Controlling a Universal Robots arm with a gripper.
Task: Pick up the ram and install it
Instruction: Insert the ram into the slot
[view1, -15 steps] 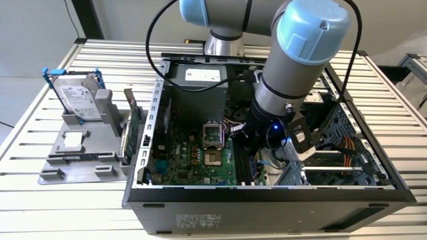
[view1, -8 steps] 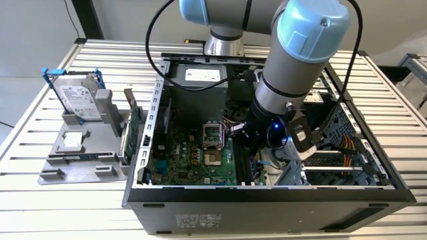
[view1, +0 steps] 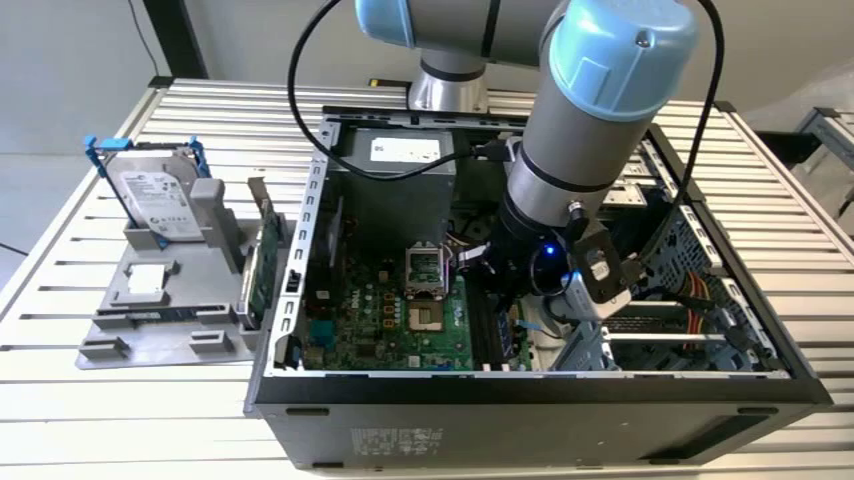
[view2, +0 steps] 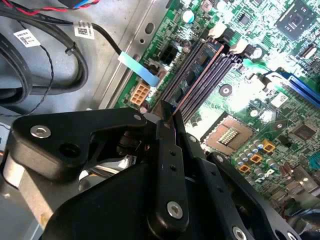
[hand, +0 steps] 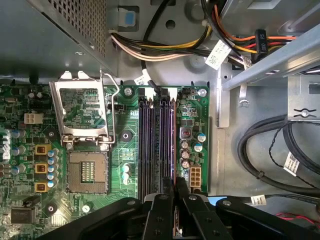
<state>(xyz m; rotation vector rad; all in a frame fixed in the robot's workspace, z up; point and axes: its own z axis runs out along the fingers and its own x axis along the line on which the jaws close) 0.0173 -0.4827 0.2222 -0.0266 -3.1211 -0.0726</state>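
Observation:
The ram is a thin board with black chips, standing edge-up in the outermost of the motherboard's memory slots, on the side next to the white power connector. My gripper is shut on its middle, one black finger on each side. In the first wrist view the ram runs away from my gripper as a thin line along the slot. In the exterior view my gripper reaches down inside the open computer case, over the green motherboard.
An open CPU socket lies beside the slots. Cable bundles and a metal drive cage crowd the case's other side. On the exterior view's left, a grey holder carries a hard drive and a green card.

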